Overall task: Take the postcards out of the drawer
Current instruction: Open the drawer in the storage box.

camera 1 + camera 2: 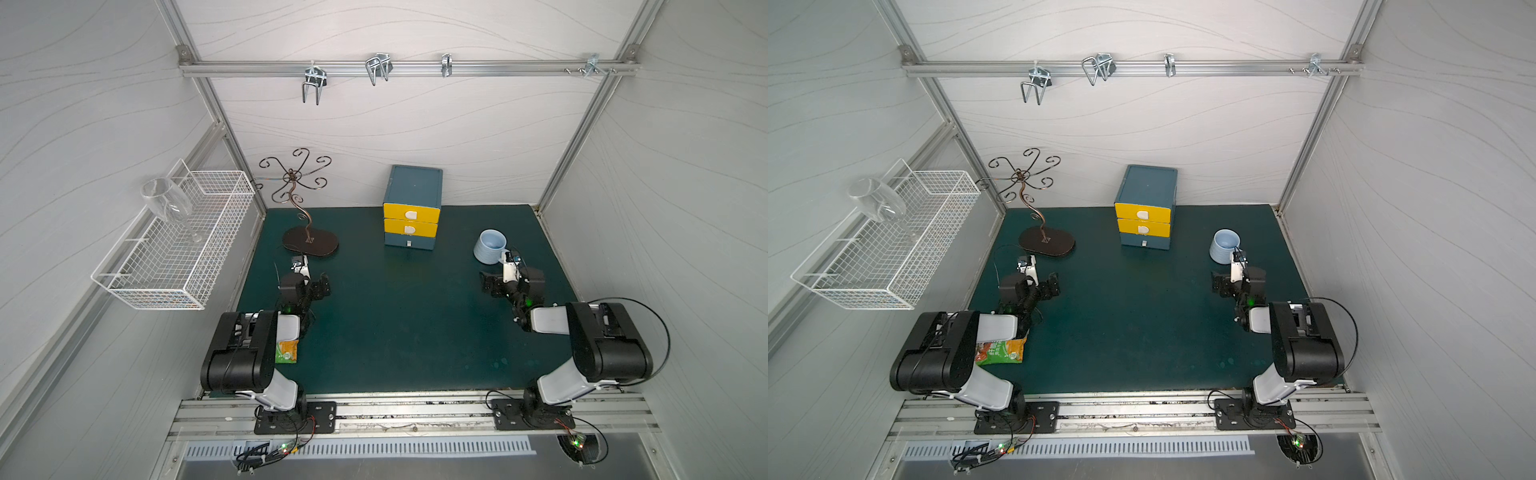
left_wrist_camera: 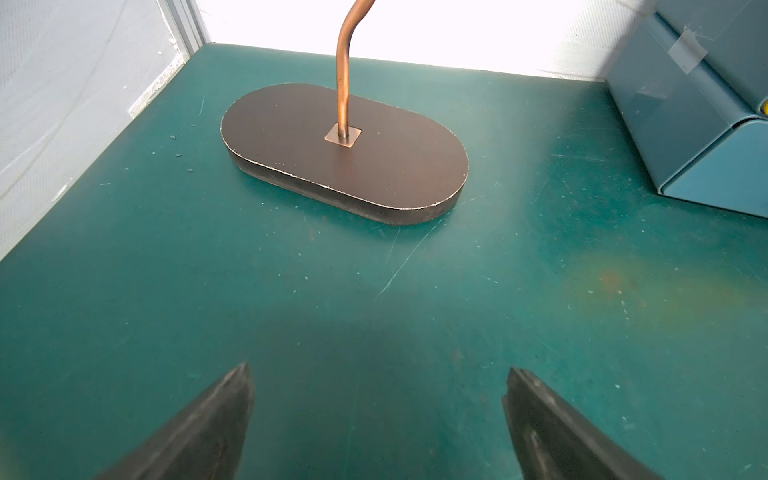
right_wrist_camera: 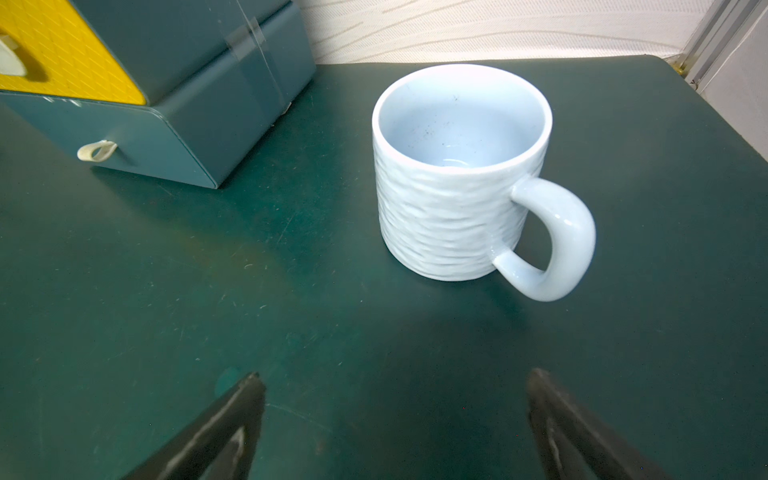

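Yellow and blue fronts of the drawer chest [image 1: 411,216] are all sitting flush, so you are not seeing the postcards, and the left arm [image 1: 934,349] is covering half the snack packet [image 1: 1000,351]. You are working on a scratched green mat [image 1: 395,332] walled in by pale panels. The left gripper [image 2: 379,370] and right gripper [image 3: 395,374] are hovering with jaws wide apart, gripping nothing, with open mat lying between stand base [image 2: 345,153] and mug [image 3: 453,216].

A dark green mat [image 1: 395,332] is enclosed by pale, wavy-lined wall panels [image 1: 395,137] (framed in aluminium). A hooked rail [image 1: 415,67] is mounted at twelve o'clock, a white wire basket [image 1: 226,241] at nine o'clock.
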You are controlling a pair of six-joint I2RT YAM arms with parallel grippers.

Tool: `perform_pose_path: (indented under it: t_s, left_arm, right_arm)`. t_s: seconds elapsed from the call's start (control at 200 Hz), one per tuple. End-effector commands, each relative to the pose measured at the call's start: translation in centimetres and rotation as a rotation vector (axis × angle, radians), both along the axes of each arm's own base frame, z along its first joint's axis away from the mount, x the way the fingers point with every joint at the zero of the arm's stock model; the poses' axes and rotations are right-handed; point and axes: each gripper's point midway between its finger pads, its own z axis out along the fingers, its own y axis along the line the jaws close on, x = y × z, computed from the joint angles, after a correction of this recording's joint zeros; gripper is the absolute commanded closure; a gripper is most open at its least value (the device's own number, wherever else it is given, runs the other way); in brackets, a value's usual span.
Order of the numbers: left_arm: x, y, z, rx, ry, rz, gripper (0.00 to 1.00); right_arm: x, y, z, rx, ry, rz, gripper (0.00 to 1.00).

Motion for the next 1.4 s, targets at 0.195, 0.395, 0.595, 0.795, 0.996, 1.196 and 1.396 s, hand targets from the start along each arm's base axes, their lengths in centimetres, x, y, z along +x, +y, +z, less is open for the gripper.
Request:
perform_pose_path:
  t_s: [0.195,0.395,0.595,0.795,0.996,1.196,1.396]
  left_arm:
    - [1.4,0.0,2.0,0.002,-0.074,0.005,0.01]
    - [1.6,-0.1,2.7,0.010,-0.094,-0.003,0.04]
    - [0.9,-1.0,8.8,0.010,-0.039,-0.018,0.07]
    - [0.1,-4.9,14.6,0.007,-0.128,-0.154,0.07]
    - [0.7,-12.2,16.3,-0.056,-0.169,-0.345,0.07]
    - [2.0,-19.5,16.3,-0.020,-0.179,-0.510,0.07]
    - [3.9,-22.8,17.1,-0.002,-0.234,-0.539,0.07]
  right_arm:
    - [0.6,0.4,0.7,0.013,-0.027,0.024,0.01]
    - [0.6,0.4,0.8,0.014,-0.030,0.025,0.01]
    - [0.1,1.6,3.7,0.021,0.041,0.068,0.01]
    - [-1.9,6.8,11.6,0.076,0.080,0.205,0.01]
    - [0.9,10.3,18.8,0.166,0.080,0.241,0.01]
    - [6.2,13.7,20.8,0.232,0.133,0.249,0.01]
    - [11.0,15.7,20.2,0.253,0.213,0.212,0.01]
